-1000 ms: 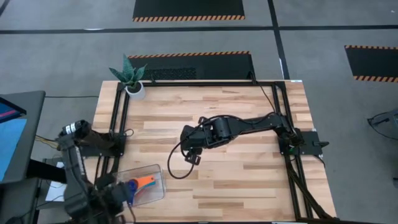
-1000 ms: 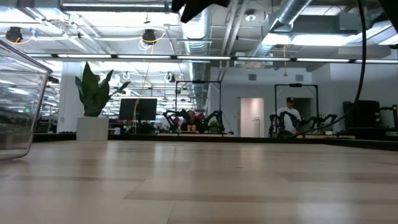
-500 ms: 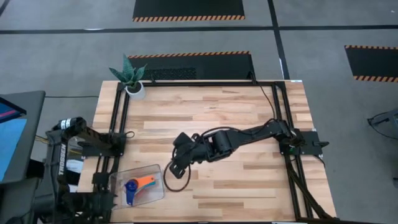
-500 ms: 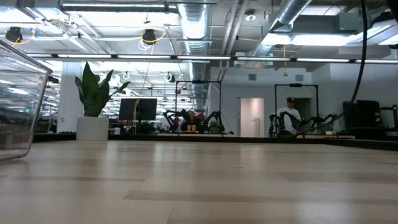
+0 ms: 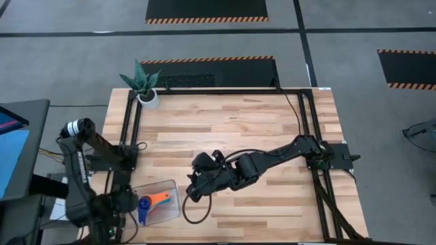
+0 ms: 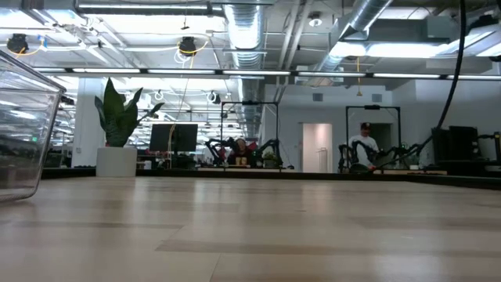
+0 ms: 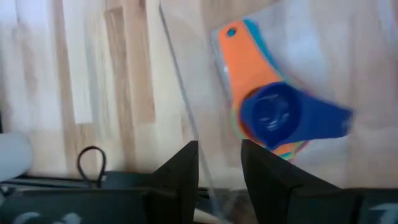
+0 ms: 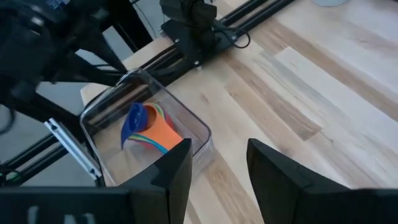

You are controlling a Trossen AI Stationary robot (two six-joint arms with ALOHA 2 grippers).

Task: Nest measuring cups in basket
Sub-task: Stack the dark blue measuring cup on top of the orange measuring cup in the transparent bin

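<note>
Hovering lower left, the left gripper [image 7: 219,171], parted and empty, straddles the basket [image 5: 172,185] wall; nested cups [image 5: 148,204] lie inside. The right gripper [image 8: 219,165], also parted and empty, waits nearby. A careless lift could tip the basket.

Two dark fingers [image 8: 174,177] of the right gripper [image 8: 217,171] are seen parted, with bare wooden table [image 8: 298,93] between them. Just beyond the fingertips a clear basket [image 8: 199,134] is set on the wood, and nested measuring cups [image 8: 149,130] are held inside it, a dark blue one uppermost over an orange handle. Past the basket, black frame rails [image 8: 205,37] are visible.
</note>
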